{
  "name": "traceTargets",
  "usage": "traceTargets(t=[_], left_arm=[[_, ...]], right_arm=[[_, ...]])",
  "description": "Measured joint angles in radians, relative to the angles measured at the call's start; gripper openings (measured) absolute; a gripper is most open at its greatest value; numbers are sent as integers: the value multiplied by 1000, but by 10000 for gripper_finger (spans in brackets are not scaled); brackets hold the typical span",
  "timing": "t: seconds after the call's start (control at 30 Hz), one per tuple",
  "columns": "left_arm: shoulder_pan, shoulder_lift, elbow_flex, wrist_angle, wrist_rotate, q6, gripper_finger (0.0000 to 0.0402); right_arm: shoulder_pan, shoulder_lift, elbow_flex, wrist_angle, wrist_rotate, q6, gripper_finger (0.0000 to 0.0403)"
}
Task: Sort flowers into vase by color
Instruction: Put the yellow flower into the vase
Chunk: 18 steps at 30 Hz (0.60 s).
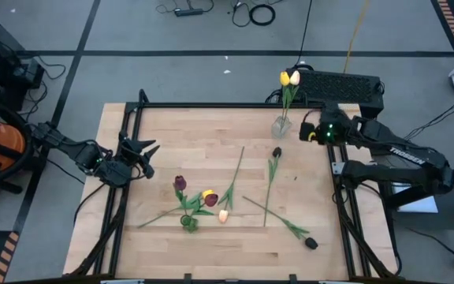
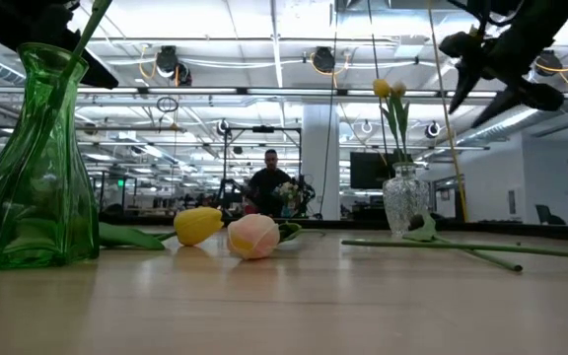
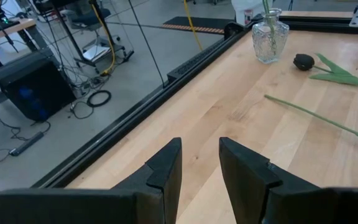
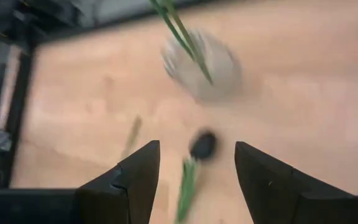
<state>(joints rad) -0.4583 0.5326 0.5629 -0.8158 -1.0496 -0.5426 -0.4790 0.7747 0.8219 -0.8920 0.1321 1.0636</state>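
The left gripper [image 1: 150, 158] waits at the table's left edge, fingers parted and empty; the right gripper [image 1: 304, 128] hovers with fingers spread wide.

A grey floor [image 1: 211, 71] strewn with cables [image 1: 254, 12] is seen around the wooden counter [image 1: 164, 134]; ceiling lights [image 2: 171, 59] and a distant person [image 2: 269, 182] are visible beyond.

A clear vase [image 1: 281, 125] stands near the tabletop's [image 1: 172, 134] far edge, toward the right corner, with two tulips [image 1: 289, 78] in it. A second vase [image 1: 189, 223] stands near the middle of the near edge, holding two more tulips [image 1: 195, 189]. Loose tulips [image 1: 270, 177] lie between the vases and toward the near right corner.
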Motion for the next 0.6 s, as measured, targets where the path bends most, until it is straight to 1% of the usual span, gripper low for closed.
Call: traceTargets(t=[0.07, 0.13, 0.23, 0.37, 0.53, 0.6], left_arm=[[0, 0, 0, 0, 0, 0, 116], [0, 0, 0, 0, 0, 0, 116], [0, 0, 0, -1, 32, 3, 116], [0, 0, 0, -1, 33, 7, 116], [0, 0, 0, -2, 33, 7, 116], [0, 0, 0, -2, 27, 8, 116]], right_arm=[[42, 8, 0, -42, 15, 65, 200], [95, 17, 0, -39, 47, 130, 200], [193, 44, 0, 21, 103, 223, 200], [325, 104, 0, 89, 166, 332, 200], [483, 213, 0, 197, 235, 462, 200], [532, 257, 0, 232, 240, 494, 200]])
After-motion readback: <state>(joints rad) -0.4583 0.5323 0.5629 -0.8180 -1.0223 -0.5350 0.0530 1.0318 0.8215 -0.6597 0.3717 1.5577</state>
